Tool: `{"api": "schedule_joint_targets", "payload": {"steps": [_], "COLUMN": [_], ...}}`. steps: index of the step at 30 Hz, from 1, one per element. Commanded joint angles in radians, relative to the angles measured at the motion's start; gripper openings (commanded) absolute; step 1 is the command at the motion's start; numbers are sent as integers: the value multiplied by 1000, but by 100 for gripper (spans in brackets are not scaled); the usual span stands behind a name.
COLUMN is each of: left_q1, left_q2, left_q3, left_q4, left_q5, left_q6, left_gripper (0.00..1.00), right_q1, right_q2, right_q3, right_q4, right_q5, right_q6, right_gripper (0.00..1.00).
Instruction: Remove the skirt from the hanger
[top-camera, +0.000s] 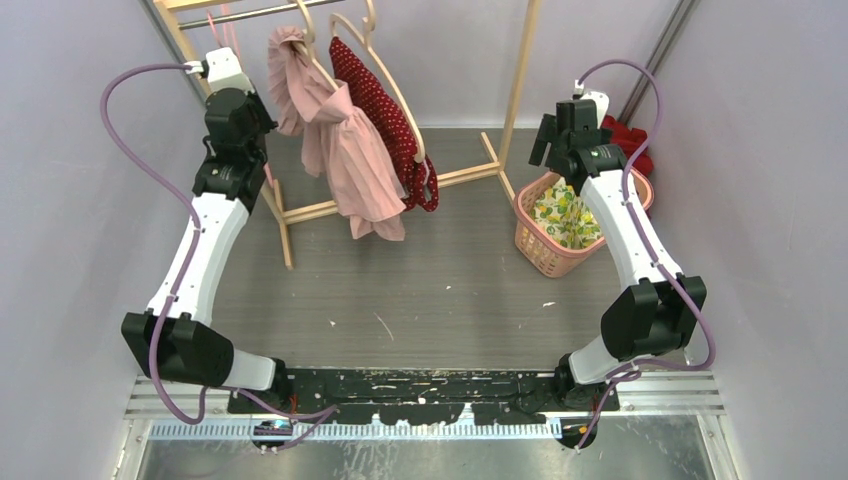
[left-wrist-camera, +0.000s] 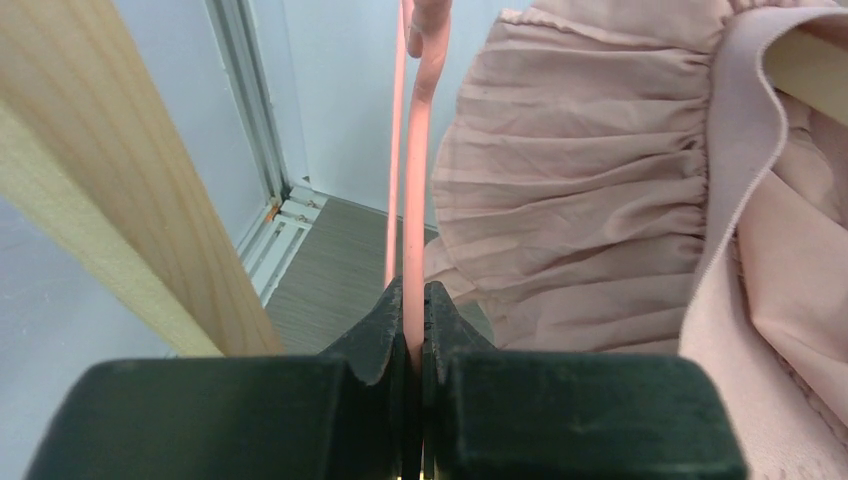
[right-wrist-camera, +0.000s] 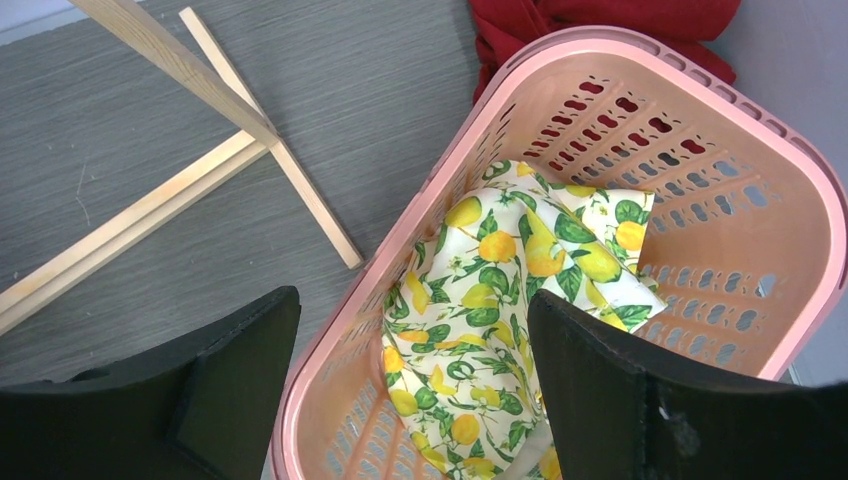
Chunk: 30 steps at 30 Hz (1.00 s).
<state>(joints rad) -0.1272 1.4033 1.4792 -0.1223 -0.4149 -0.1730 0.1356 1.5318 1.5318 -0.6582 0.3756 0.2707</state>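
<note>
Grey floor spreads between pink skirt, basket.

Bright, even, soft light, faint shadows, close foreground perhaps slightly soft.

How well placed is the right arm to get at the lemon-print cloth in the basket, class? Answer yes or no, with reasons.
Probably yes. The right gripper hangs open directly above the pink basket, whose top is uncovered; the lemon-print cloth lies exposed inside, nothing over it.
</note>
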Motion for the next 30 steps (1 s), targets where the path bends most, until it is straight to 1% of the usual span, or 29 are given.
{"api": "schedule_joint_targets", "payload": {"steps": [1, 8, 11, 12, 14, 15, 18, 24, 26, 27, 29, 30], "left_q1": [50, 79, 80, 80, 80, 80, 80, 80, 80, 80, 80, 79], "left_q2": [-36, -65, -68, -65, -61, -61, -73, -124, -171, -185, -214, -232], "left_q3": [-23, -50, -55, -51, -39, -35, -38, -47, -54, -58, -68, -76], "left_q4": [16, -14, -33, -45, -61, -65, -66, -64, -69, -74, -86, -90], "left_q5": [1, -18, -3, 6, 30, 43, 72, 92, 88, 82, 73, 68], "left_q6": [-61, -66, -66, -65, -63, -61, -47, 4, 17, 21, 28, 28], "left_gripper": [0, 0, 0, 2, 12, 20, 30, 69, 72, 77, 92, 96], "right_q1": [2, 2, 3, 2, 3, 3, 2, 4, 4, 3, 4, 4], "right_q2": [-36, -39, -43, -44, -47, -48, -50, -48, -48, -48, -50, -51], "right_q3": [-11, -23, -26, -28, -28, -31, -34, -39, -41, -42, -50, -56], "right_q4": [44, 49, 49, 49, 49, 49, 49, 51, 51, 49, 48, 48], "right_q5": [-1, -5, 0, -1, -4, -7, -9, -23, -27, -27, -26, -28], "right_q6": [-8, -6, -5, -5, -4, -3, -1, 3, 6, 7, 6, 6], "right_gripper": [89, 89, 89, 89, 89, 89, 89, 89, 88, 88, 88, 88]}}
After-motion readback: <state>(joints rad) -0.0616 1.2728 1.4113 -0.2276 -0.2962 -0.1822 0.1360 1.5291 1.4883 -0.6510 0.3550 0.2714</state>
